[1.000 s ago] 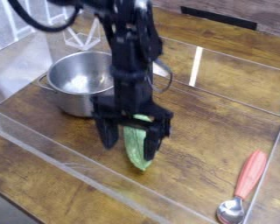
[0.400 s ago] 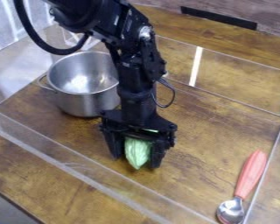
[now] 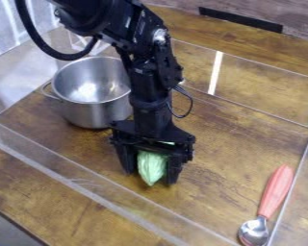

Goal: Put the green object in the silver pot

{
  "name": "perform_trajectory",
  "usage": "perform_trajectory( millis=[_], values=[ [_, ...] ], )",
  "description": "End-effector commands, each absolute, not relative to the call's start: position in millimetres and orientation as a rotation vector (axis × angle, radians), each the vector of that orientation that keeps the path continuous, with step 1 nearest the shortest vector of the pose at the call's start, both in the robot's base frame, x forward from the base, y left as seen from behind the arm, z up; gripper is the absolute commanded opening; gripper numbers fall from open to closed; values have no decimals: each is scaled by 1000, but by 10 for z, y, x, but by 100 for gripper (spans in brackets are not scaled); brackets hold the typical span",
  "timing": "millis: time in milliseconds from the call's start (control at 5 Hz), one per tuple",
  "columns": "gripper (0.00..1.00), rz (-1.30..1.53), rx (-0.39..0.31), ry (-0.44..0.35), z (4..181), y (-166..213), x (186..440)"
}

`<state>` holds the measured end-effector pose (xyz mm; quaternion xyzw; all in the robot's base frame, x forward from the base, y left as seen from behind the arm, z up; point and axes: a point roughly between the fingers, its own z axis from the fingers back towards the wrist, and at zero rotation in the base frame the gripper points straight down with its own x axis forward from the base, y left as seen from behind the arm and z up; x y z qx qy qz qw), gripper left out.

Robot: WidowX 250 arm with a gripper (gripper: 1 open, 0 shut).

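The green object (image 3: 150,168), a light green bumpy toy vegetable, lies on the wooden table. My gripper (image 3: 150,165) points straight down over it, open, with one black finger on each side of it near the table top. The jaws stand around the vegetable without visibly squeezing it. The silver pot (image 3: 89,90), round and shiny with nothing inside, stands behind and to the left of the gripper.
A spoon (image 3: 269,206) with a red handle and silver bowl lies at the front right. Clear plastic walls (image 3: 80,187) border the wooden table along the front and left. A white strip (image 3: 216,72) lies behind the arm.
The gripper has come down and slightly toward the camera, so its open fingers now straddle the green object near the table. Over the last half second nothing moved.
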<state>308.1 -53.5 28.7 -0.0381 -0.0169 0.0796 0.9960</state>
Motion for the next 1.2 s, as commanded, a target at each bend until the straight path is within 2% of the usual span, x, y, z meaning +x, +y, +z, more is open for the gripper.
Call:
perform_trajectory(
  millis=[0, 1000],
  values=[
    [100, 160, -88, -85, 436, -554, 3157],
    [100, 185, -100, -110, 494, -529, 3237]
  ],
)
